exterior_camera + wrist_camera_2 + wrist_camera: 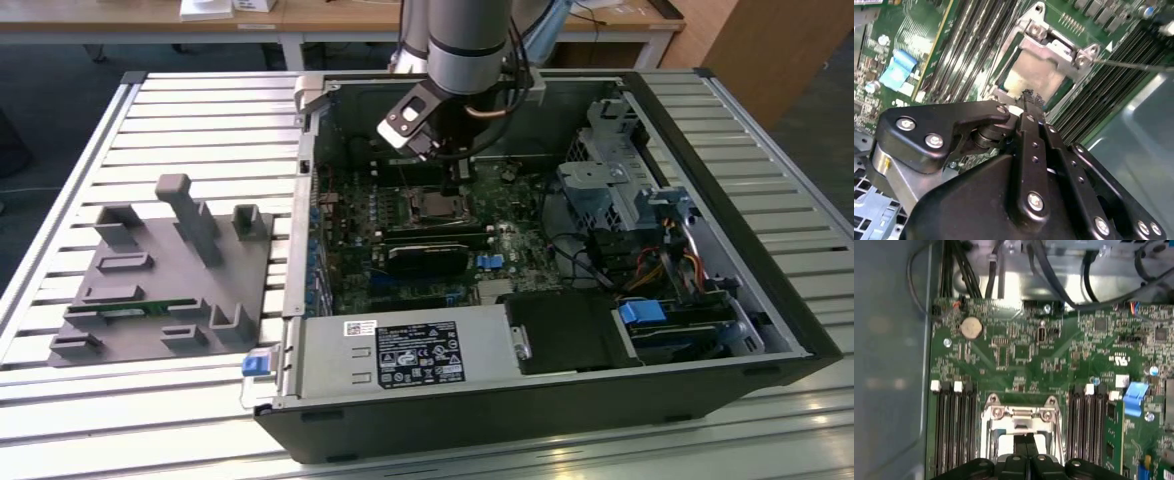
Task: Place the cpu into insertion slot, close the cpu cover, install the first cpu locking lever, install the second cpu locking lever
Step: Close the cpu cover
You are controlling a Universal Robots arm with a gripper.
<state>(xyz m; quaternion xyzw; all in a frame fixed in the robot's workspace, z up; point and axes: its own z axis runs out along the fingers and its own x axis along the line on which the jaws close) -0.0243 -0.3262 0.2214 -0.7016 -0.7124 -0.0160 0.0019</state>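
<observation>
Here the black metal claw (1027,96) is closed on nothing, its tip just above the thin square silver metal cpu cover (1054,47). Under its window lies the flat silver-grey cpu (1034,75). Beyond, a thin steel locking lever (1134,65) seems unlatched, so I judge that pressing off-centre could tilt the cover.

Green motherboard (1004,350), silver cpu cover (1021,416), black fingers (1019,446), pale grey slatted table (200,110).

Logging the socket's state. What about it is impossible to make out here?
- Second wrist view: the gripper hides the near edge of the cpu cover.
- First wrist view: gripper and picture edge cut off most of the cpu.
- Exterior view: the cpu cover is too small to show latching.
</observation>
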